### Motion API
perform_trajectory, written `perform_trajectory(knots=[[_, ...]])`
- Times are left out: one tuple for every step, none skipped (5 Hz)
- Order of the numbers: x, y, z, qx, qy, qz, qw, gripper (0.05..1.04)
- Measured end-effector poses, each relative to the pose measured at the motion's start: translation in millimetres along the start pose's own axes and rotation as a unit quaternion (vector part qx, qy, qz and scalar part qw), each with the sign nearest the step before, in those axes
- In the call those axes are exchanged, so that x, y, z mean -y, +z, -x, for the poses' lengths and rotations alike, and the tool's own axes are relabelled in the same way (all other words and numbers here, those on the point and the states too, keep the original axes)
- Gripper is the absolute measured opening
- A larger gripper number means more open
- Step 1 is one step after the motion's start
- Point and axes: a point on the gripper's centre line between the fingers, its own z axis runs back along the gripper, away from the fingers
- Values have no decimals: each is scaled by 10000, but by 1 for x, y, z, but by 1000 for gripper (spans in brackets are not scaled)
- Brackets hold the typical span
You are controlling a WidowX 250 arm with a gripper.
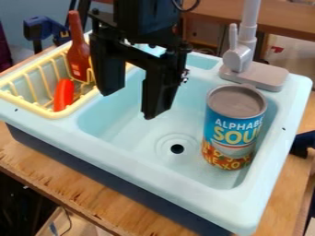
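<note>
My black gripper (130, 102) hangs over the left part of the light blue sink basin, open, with nothing between its two fingers. To its right, a soup can (235, 128) with a blue and red label stands upright in the basin, apart from the gripper, near the right wall. Left of the gripper, a yellow dish rack (54, 113) holds a brown-red bottle (78, 57) and an orange-red object (63, 94).
The sink (178, 184) has a raised rim around the basin and a drain hole (177, 149) in its floor. A grey faucet (240, 55) rises at the back right. The wooden table (80, 193) borders the sink's front.
</note>
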Motion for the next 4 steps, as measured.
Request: perform_trajectory(knots=[[0, -4, -1, -85, -19, -1, 10000, 1000], [9, -11, -29, 331, -258, 209, 9989, 1000], [21, -3, -42, 590, -410, 590, 9957, 1000], [27, 1, -67, 866, -174, 723, 9935, 1000]])
